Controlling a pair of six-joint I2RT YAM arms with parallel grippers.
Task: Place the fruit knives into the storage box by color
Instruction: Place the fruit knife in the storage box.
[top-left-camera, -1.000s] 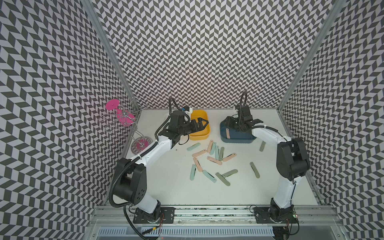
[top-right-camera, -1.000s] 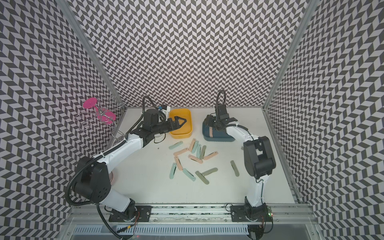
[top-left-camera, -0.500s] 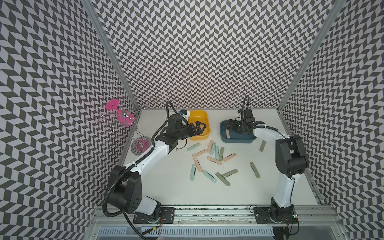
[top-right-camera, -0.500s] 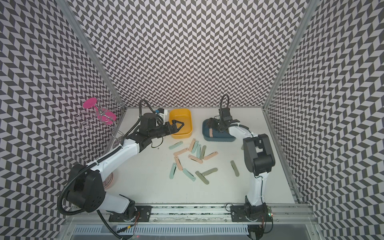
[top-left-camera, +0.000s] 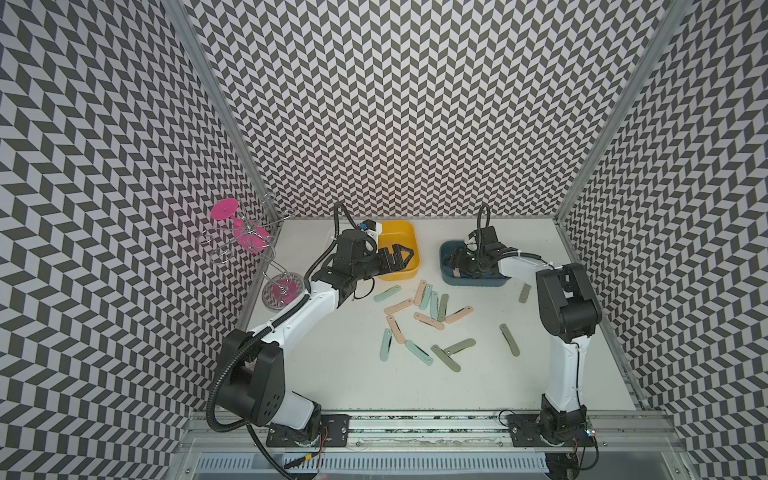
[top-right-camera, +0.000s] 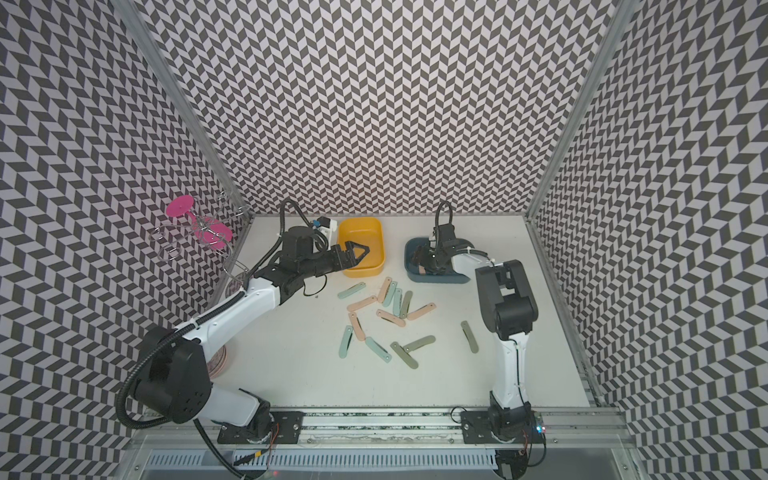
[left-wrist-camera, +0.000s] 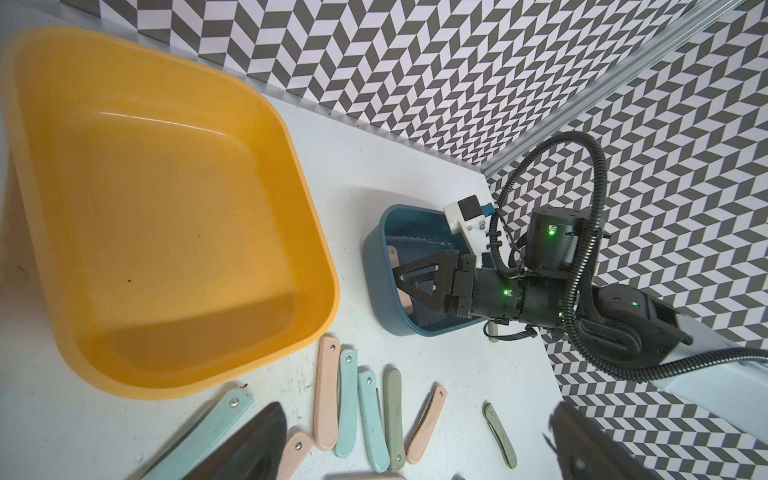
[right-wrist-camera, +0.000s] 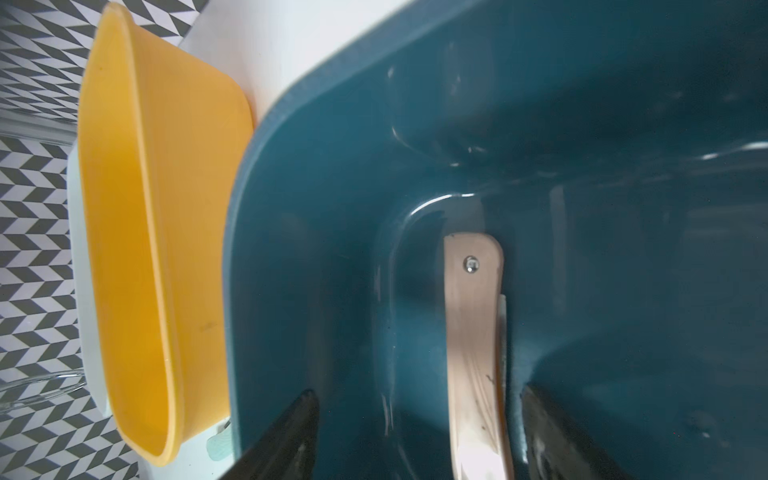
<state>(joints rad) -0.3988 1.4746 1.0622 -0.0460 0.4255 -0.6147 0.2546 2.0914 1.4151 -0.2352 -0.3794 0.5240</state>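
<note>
The white table (top-left-camera: 332, 382) fills the floor of the patterned booth; its near strip, between the two arm bases, lies bare. A wire stand with pink discs (top-left-camera: 248, 237) crowds the far-left edge. The yellow tub (top-left-camera: 395, 235) sits far and left of centre; the smaller blue tub (top-left-camera: 473, 281) sits far and right of centre, with a lane of bare table between them. The left gripper (top-left-camera: 401, 257) reaches over the yellow tub's near rim, jaws spread wide. The right gripper (right-wrist-camera: 417, 392) dips inside the blue tub's left end, jaws well apart. One peach knife (right-wrist-camera: 473, 332) lies flat on the tub floor between its fingers, closer to one of them; I cannot tell whether that finger touches it. The other fruit knives (top-left-camera: 428, 321) are scattered mid-table, just near of the tubs, some touching or crossing. Two grey-green ones lie well right of that scatter; one (top-left-camera: 524, 293) is off the blue tub's near-right corner, beside the right arm, and the other (top-left-camera: 509, 340) is nearer.
</note>
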